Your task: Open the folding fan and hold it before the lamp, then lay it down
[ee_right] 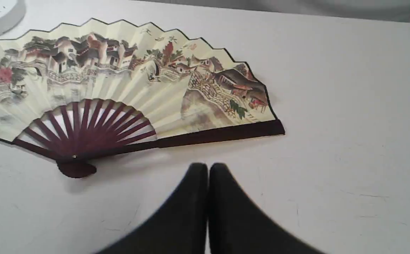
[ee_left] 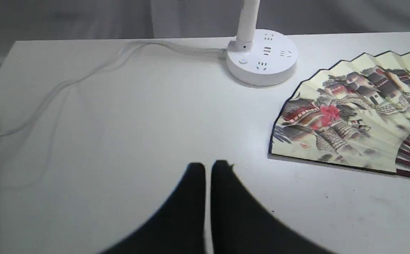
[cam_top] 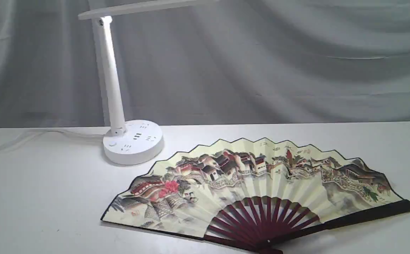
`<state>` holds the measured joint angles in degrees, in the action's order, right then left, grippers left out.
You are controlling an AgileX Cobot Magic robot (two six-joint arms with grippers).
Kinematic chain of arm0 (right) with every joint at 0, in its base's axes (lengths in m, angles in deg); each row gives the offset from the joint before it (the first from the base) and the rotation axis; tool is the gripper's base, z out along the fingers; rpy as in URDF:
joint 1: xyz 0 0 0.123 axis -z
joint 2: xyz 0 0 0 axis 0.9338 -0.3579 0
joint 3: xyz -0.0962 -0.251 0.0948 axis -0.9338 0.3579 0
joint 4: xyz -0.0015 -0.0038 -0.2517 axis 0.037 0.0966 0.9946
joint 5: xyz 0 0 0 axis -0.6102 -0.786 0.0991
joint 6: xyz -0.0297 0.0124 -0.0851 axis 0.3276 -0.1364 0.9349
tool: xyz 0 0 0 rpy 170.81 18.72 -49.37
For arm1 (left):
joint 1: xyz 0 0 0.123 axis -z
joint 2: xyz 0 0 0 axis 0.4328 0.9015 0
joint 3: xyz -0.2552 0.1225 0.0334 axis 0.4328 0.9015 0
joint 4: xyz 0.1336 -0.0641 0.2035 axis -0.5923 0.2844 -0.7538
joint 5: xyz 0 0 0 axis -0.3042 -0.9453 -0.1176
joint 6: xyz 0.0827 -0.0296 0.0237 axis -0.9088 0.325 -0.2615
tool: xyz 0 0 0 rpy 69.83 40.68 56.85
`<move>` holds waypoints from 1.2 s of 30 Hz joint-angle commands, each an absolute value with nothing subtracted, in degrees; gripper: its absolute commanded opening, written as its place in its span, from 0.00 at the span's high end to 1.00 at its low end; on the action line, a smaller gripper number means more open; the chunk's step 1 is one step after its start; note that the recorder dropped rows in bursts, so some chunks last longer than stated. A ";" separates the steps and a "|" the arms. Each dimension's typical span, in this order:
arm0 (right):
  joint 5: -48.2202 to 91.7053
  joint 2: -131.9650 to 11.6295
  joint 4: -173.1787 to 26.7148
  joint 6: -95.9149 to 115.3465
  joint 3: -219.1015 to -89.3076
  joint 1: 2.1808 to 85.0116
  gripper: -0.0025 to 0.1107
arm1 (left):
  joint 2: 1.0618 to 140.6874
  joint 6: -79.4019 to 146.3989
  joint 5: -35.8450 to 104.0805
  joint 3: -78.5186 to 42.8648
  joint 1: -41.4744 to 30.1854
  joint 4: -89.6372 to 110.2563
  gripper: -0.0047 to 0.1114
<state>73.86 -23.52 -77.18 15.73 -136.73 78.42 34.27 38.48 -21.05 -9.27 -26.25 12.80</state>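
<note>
Left pincer [ee_left: 207, 167]: black jaws closed tip to tip, hairline seam only, gripping nothing. It sits over bare white table [ee_left: 120, 141]; the tips are well above the surface.

Right pincer [ee_right: 208, 167]: same, jaws pressed together and empty, over bare table. The nearest thing to it is the fan's maroon guard [ee_right: 222, 132], well apart from it. The pivot [ee_right: 75, 167] is further off.

We don't see either pincer in the exterior view.

The clock directions below are read on the exterior view.

The folding fan [cam_top: 257, 183] lies on the table fully spread, painted face up, at about 5 o'clock from frame centre. Its pivot is at the fan's 6 o'clock, toward the near table edge. The black-edged pleats arc from 9 through 12 to 3, and the right-hand guard runs out toward 3 o'clock. Neither pincer touches it.

The lamp [cam_top: 113, 88] stands at about 10 o'clock from the fan. Its round socket base [cam_top: 133, 144] is just beside the fan's upper-left pleats, and we see a small gap there in the left wrist view. The stem rises toward 12 with a slight lean. The flat bar head runs off the top of the frame between 2 and 3 o'clock.

A pale cable [ee_left: 67, 84] leaves the base toward 9 o'clock and trails across the table.

Grey draped cloth [cam_top: 279, 60] hangs behind the table, at 12 o'clock.
</note>
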 commanded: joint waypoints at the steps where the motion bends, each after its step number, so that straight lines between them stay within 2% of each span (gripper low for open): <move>1: 77.54 -17.65 -76.24 16.28 -136.47 78.18 0.98 | 28.78 38.97 -23.27 -9.46 -26.36 13.97 0.96; 11: 86.95 -1.37 -75.44 16.03 -136.47 78.18 0.98 | 10.03 38.97 -23.42 -3.50 -26.36 14.24 0.96; 18: 91.71 11.53 -65.89 12.91 -136.47 78.18 0.98 | 1.06 38.97 -23.99 -0.90 -26.36 14.24 0.96; 31: 91.71 11.63 -69.84 12.79 -131.61 78.18 0.98 | 1.06 40.52 -21.06 -0.46 -24.70 11.18 0.96; 36: 84.02 11.63 -69.71 12.66 -127.06 78.18 0.98 | 1.06 39.85 -17.08 1.63 -24.70 11.00 0.96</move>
